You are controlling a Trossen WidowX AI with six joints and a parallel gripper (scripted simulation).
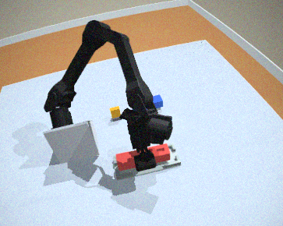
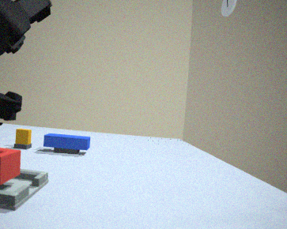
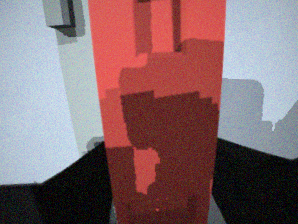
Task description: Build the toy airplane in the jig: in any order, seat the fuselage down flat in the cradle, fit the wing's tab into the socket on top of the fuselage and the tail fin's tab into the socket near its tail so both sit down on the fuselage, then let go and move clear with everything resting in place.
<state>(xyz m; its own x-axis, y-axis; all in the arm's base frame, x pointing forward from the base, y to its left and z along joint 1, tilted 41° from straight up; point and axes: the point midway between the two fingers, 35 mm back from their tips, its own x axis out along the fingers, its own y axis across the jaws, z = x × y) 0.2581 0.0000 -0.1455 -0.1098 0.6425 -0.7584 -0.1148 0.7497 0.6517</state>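
My gripper (image 1: 145,159) (image 3: 153,141) is shut on the middle of the red fuselage (image 1: 125,160) (image 2: 6,165) (image 3: 160,75), one finger on each long side. The fuselage is level, lined up lengthwise over the grey cradle jig (image 1: 171,165) (image 2: 15,198) (image 3: 75,105), very low over its floor. In the exterior view a shadowed gap shows under its end. Slots show in its top. The blue wing (image 1: 157,101) (image 2: 66,141) lies behind, on a dark base piece. The yellow tail fin (image 1: 114,111) (image 2: 23,137) stands upright on a dark base to the wing's left.
A light grey slanted panel (image 1: 65,136) stands at the arm's base, left of the jig in the top view. The arm arches over from there to the jig. The wing and tail fin stand on the white table top (image 1: 224,156) (image 2: 149,189) beyond the jig.
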